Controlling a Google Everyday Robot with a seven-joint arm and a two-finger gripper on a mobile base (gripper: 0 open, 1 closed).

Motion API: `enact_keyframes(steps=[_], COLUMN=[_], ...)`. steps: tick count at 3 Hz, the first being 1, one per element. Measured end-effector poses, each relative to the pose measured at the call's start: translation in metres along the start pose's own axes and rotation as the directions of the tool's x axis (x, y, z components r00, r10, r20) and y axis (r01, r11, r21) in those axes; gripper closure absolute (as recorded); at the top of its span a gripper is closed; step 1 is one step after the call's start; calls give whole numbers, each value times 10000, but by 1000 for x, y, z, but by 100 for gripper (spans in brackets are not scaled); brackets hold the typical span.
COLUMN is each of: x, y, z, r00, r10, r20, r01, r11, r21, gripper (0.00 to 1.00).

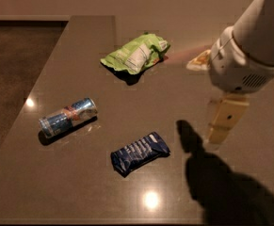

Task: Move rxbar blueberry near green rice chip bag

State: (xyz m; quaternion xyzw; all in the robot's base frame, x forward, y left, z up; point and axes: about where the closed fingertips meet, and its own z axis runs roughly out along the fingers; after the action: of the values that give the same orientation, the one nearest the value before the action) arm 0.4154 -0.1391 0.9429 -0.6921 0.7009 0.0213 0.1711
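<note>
The rxbar blueberry (140, 153), a flat dark navy bar with white lettering, lies on the brown table at the front middle. The green rice chip bag (135, 53), lime-green with a white label panel, lies at the back middle. My gripper (223, 121) hangs from the white arm at the right, above the table. It is to the right of the bar and apart from it, holding nothing. Its shadow falls on the table between it and the bar.
A blue-and-silver drink can (68, 117) lies on its side at the left, near the table's left edge (33, 93). Dark floor lies beyond that edge. A wall runs along the back.
</note>
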Motion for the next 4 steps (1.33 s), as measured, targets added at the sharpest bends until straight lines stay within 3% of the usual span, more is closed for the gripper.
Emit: enact_keyframes(steps=[1,2,4], x=[-26,-52,-84], y=[24,40,63], z=[17,45,96], r00=[9958,9905,9798], r10=[-807,-1246,-1862], r20=[430,583,725], r01=[822,1289,1961], r11=[9960,9886,9656], r21=[-339,-782,-1706], gripper=[0,0,0])
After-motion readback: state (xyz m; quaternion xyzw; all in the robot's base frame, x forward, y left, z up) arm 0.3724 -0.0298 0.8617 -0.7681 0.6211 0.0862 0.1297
